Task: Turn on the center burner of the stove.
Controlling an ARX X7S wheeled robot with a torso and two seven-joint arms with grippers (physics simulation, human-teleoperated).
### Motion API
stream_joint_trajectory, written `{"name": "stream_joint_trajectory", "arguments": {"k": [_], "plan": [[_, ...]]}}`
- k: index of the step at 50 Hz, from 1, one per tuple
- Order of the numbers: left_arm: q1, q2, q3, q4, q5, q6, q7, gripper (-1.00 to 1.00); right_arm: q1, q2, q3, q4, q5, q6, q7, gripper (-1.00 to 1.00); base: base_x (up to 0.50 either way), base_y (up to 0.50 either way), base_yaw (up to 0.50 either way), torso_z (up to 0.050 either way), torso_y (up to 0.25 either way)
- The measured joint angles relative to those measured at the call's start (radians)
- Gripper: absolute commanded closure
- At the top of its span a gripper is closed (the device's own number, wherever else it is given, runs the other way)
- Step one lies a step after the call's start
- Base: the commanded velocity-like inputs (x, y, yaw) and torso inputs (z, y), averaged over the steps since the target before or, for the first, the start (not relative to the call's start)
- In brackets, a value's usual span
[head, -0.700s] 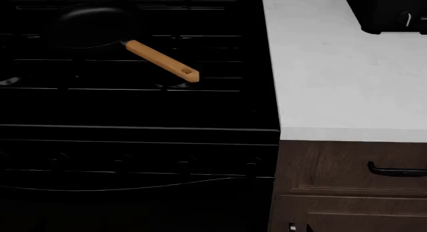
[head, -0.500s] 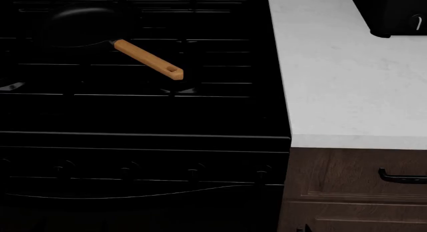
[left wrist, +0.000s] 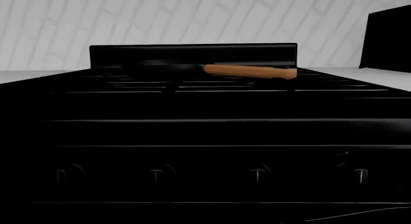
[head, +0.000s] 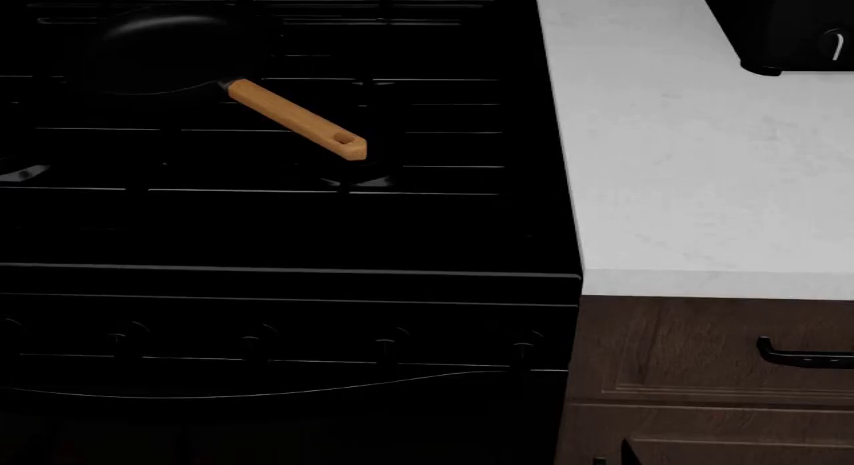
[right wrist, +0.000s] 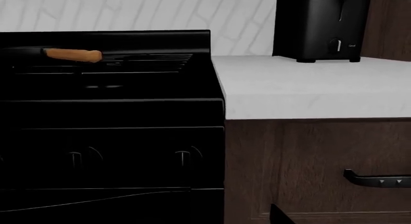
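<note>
The stove [head: 280, 235] is a glossy black gas range filling the left of the head view, with thin grate bars on top. Small black knobs line its front [head: 390, 343]. The left wrist view faces the stove front [left wrist: 192, 132] and shows several knobs [left wrist: 257, 175]. The right wrist view shows the stove's right end [right wrist: 109, 113] with two knobs [right wrist: 183, 156]. My left gripper is not in view. Of my right gripper only a dark sliver [right wrist: 280, 216] shows in front of the cabinet, and its jaws are hidden.
A black pan with a wooden handle [head: 296, 119] lies on the grates at the back left. A white counter [head: 694, 165] adjoins the stove's right side, with a black toaster [head: 781, 25] at the back. Below it is a dark wooden cabinet with a drawer handle [head: 805, 355].
The head view shifted slightly at first, then held still. Nothing on the stove or counter has moved.
</note>
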Motion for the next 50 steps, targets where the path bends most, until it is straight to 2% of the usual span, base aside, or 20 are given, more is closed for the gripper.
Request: {"name": "stream_joint_trajectory", "arguments": {"k": [25,50], "plan": [[0.051,-0.035,-0.01,0.347,-0.171,-0.231,-0.048,-1.0,-0.041,0.065,-0.013,-0.328,0.084,0.226,0.058,-1.0,0.0,0.0,0.0,0.0,0.0],[0.074,-0.092,0.023,0.542,-0.184,-0.298,-0.093,-1.0,-0.071,0.108,-0.024,-0.475,0.084,0.242,0.097,-1.0,0.0,0.5,0.0,0.0,0.0]]}}
